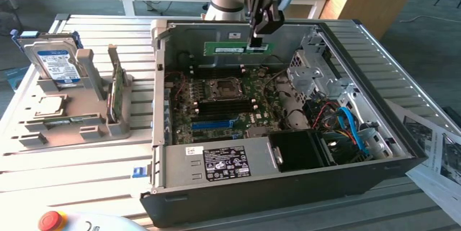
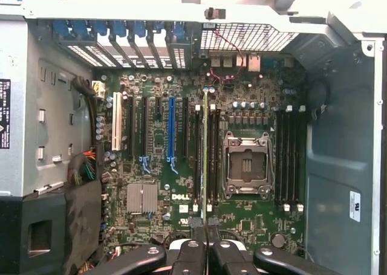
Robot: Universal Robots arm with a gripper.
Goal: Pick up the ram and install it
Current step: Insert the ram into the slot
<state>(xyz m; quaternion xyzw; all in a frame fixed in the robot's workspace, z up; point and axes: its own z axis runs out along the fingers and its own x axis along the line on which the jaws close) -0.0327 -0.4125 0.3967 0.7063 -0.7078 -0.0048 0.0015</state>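
Note:
The ram is a thin green stick with a white sticker. It hangs level above the back of the open computer case, and my gripper is shut on its right end as the exterior view shows it. In the wrist view I see the ram edge-on as a thin line running out from my gripper. That line lies over the black memory slots beside the CPU socket on the motherboard. The stick is well above the board and touches nothing.
At the exterior view's left, a grey holder carries a hard drive and a green card standing on edge. The case holds a drive cage, cables and a power supply. A red button sits near the front, and papers lie to the right.

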